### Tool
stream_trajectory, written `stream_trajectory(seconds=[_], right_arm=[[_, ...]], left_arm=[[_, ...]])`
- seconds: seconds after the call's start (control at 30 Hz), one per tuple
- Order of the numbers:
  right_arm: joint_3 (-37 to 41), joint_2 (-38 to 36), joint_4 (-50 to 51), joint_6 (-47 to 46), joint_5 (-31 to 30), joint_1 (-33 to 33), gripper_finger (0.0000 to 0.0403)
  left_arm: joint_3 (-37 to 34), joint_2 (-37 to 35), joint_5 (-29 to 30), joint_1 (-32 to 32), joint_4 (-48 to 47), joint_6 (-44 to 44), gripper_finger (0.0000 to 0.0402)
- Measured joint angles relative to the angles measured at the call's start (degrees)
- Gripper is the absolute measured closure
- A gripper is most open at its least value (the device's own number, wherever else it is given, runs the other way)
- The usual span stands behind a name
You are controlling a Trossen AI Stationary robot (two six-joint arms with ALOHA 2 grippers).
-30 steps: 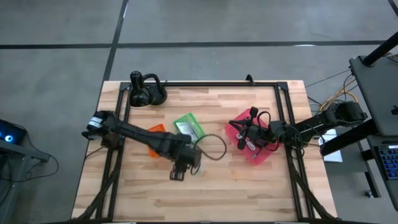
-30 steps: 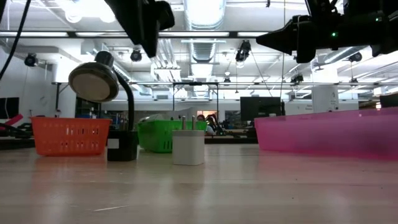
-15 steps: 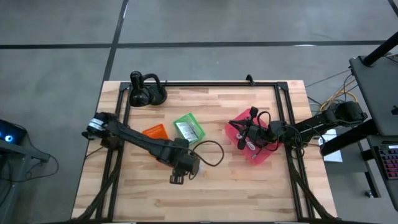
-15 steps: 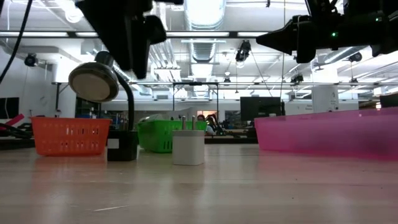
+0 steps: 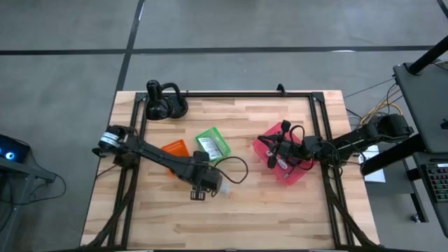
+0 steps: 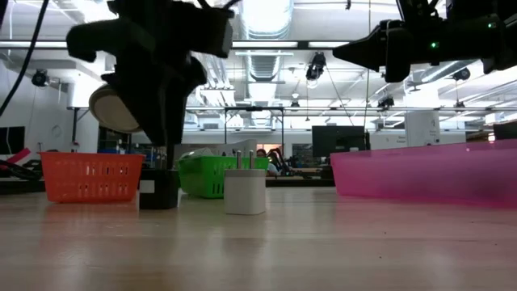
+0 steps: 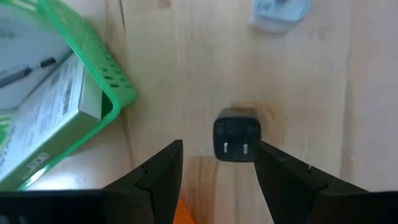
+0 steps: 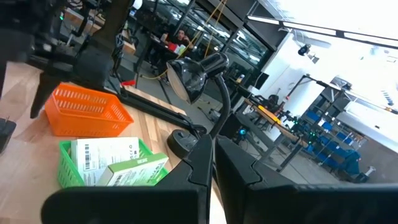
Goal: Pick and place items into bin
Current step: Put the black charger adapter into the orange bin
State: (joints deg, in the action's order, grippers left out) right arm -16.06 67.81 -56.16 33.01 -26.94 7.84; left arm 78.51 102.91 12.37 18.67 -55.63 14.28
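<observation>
Butcher-block wood forms the surface (image 5: 266, 210) where two dark arms work. The left end effector (image 5: 198, 194) hangs with its fingers (image 7: 158, 171) spread and empty over a small black plug adapter (image 7: 236, 139), which lies on the wood between them, just beside a green basket (image 5: 212, 145) holding boxed goods. A white charger block (image 6: 245, 191) stands nearby, and an orange basket (image 5: 175, 149) sits beside the green one. The right end effector (image 5: 273, 155) waits clenched above the pink bin (image 5: 297, 175). A black desk lamp (image 5: 164, 101) stands at the far corner.
</observation>
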Motion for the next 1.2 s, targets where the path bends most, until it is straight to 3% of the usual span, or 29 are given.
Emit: stream_trajectory(seconds=[0.27,0.73,1.2], right_arm=[[-0.02,0.00,0.07,0.02,0.00,0.00,0.0394],[-0.01,0.00,0.24,0.18,0.00,0.00,0.0394],[-0.01,0.00,0.24,0.12,0.00,-0.02,0.0394]], left_arm=[[-1.11,0.24,-3.74,-2.25,3.97,0.39,0.0214],[-3.93,0.33,-5.79,-2.48,6.66,1.88,0.0137],[-3.81,6.12,-8.89,-2.59,6.91,-0.03,0.0134]])
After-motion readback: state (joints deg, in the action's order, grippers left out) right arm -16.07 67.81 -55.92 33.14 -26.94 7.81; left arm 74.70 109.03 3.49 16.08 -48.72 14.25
